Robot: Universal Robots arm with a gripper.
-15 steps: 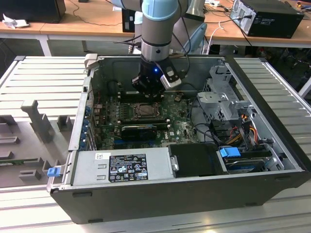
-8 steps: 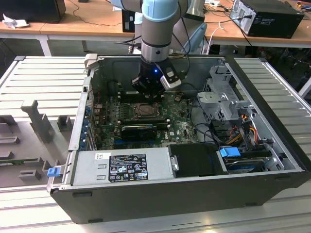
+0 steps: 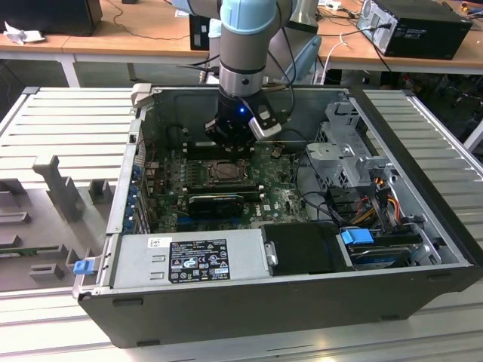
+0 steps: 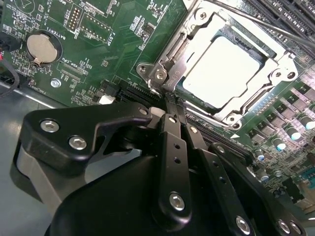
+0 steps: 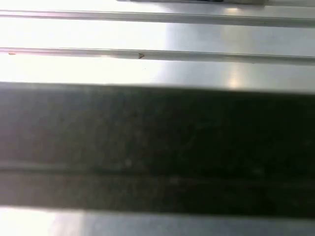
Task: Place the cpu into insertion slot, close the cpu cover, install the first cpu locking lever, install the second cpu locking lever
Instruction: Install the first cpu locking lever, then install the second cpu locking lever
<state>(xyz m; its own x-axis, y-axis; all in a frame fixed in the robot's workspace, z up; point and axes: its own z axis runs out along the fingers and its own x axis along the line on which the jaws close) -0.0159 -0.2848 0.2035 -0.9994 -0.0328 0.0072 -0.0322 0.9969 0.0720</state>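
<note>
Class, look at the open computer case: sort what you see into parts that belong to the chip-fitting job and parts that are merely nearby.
Belongs to the job:
- cpu, seated in the socket
- insertion slot
- cpu cover, lying down around the chip
- gripper, fingers together beside the socket

Merely nearby:
- round coin battery
- grey power supply box
- blue drive latch

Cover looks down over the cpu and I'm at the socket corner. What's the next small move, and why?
Probably a slight nudge toward the lever rod crossing the socket's far edge. In the second wrist view the cpu sits in the socket under the cover, which lies flat, and the gripper tip sits at the cover's near corner, holding nothing.
</note>
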